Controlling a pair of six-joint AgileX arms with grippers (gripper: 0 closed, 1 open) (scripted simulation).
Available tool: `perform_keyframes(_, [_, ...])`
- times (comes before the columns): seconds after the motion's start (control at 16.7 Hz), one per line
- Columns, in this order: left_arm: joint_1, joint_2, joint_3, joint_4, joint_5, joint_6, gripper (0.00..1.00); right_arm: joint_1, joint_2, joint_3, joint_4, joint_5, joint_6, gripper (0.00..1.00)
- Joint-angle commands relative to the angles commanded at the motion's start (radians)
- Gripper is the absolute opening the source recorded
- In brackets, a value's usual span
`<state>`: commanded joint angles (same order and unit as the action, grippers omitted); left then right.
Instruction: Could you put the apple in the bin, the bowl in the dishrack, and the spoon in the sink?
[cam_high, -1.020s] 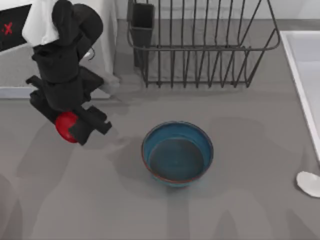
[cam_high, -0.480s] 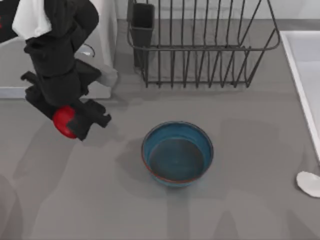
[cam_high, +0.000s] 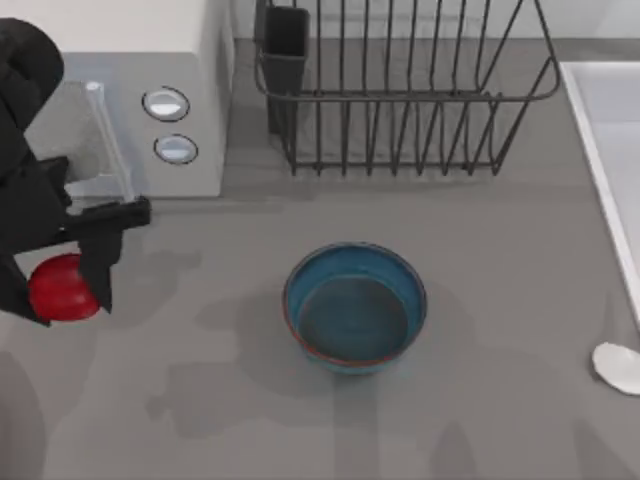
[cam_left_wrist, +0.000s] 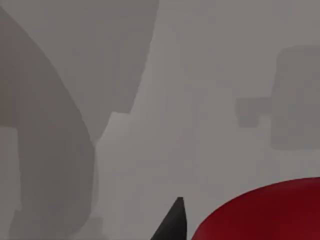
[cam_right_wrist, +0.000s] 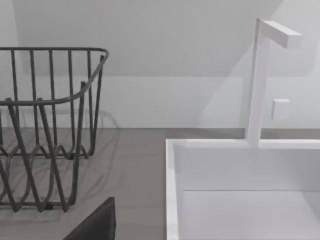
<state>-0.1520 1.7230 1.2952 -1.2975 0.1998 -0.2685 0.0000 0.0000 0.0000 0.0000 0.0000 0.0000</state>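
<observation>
Left hand (cam_high: 70, 275) pinching the apple (cam_high: 60, 290) swings leftward, clearing the microwave (cam_high: 140, 100) — heading binward, I'd say; bowl (cam_high: 355, 308) untouched.

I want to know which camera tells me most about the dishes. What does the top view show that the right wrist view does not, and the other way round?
Top view alone: the left hand at the table's left edge shut on the apple, the blue bowl upright mid-table, the spoon at the right edge, and the white microwave. Right wrist view alone: the sink's tall white faucet and the basin's inside walls. Both share the black wire dishrack beside the pale sink on the grey table.
</observation>
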Motion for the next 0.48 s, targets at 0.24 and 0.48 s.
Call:
perform_keyframes(0.24, [0.223, -0.113, -0.113, -0.03, -0.012, -0.399, 0.0, 0.0, 0.0, 0.0, 0.0, 0.0, 0.0, 1.0])
perform_keyframes(0.48, [0.454, -0.244, -0.16, -0.024, -0.074, -0.643, 0.0, 0.0, 0.0, 0.0, 0.0, 0.0, 0.0, 1.0])
